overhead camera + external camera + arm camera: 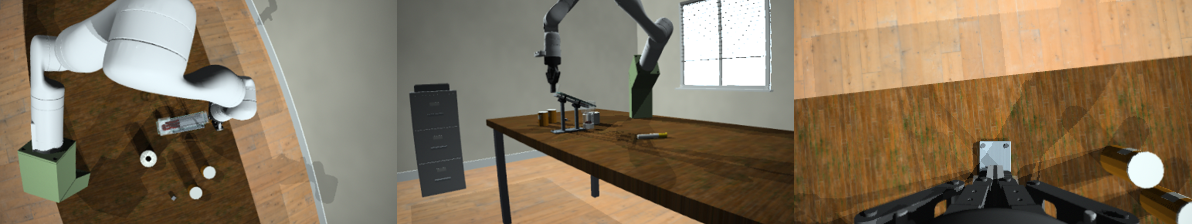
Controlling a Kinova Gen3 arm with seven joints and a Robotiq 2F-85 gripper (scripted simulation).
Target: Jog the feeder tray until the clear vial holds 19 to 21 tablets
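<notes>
The clear feeder tray (184,123) (572,99) sits tilted on its dark stand (564,116). Red tablets (171,124) lie at its low end. The stand's foot shows as a small grey plate in the wrist view (995,154). The clear vial (588,120) stands upright on the table below the low end; I cannot count the tablets in it. My gripper (218,126) (552,89) (995,175) is shut and empty. It points straight down, its tips just beyond the raised end. I cannot tell whether they touch it.
Two amber bottles with white caps (208,172) (195,192) (543,118) (552,115) (1144,169) stand beside the stand. A white-topped jar (147,158) (595,117) stands near the vial. A marker (652,135) and a small grey block (173,197) lie on the table. The table edge (513,133) is close.
</notes>
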